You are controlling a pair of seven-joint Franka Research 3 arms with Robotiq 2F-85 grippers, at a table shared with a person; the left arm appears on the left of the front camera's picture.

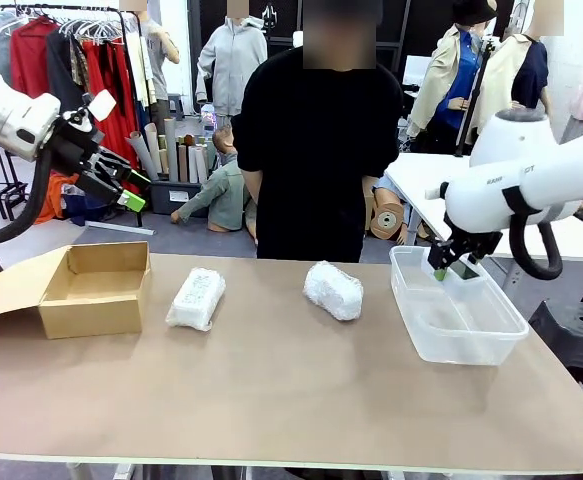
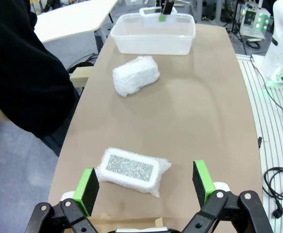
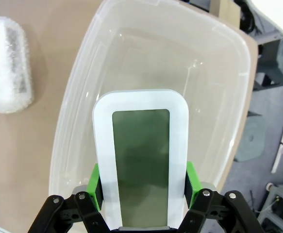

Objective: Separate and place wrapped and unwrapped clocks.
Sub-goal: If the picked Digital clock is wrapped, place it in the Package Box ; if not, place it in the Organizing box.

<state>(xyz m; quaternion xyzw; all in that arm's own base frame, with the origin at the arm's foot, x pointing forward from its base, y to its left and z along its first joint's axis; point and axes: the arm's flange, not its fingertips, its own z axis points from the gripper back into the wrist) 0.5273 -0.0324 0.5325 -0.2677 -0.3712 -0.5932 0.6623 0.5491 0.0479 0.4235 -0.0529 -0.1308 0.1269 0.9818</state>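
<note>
**One clock over the bin, two bundles on the table**

One unwrapped clock (image 3: pixel 140 160) shows: white, with rounded corners and a grey-green screen. The right gripper (image 3: pixel 143 187) is clamped on it, one green pad on each long side, and holds it over the bin (image 3: pixel 73 97). The screen faces the wrist camera. From the front the clock sits at the gripper's tips over the bin's far end, about level with the rim. I cannot tell whether its lower end dips inside.

One bin, clear plastic, stands on the right part of the table (image 1: pixel 271 400). No other item lies in it.

Two wrapped bundles lie on the table, both in white bubble wrap and well apart from each other. The round bundle (image 1: pixel 333 290) is near the middle, just left of the bin and not touching it. The flat bundle (image 1: pixel 196 298) is further left, between the round one and the box (image 1: pixel 91 315).

One cardboard box sits at the table's left end, flaps open, and its visible floor is bare.

The left gripper (image 1: pixel 131 195) hangs in the air above and behind the box, jaws spread wide and holding nothing. In its wrist view the flat bundle lies below, between its two green pads (image 2: pixel 89 189).

One person (image 1: pixel 316 150) in black stands at the far side, behind the middle of the table.
</note>
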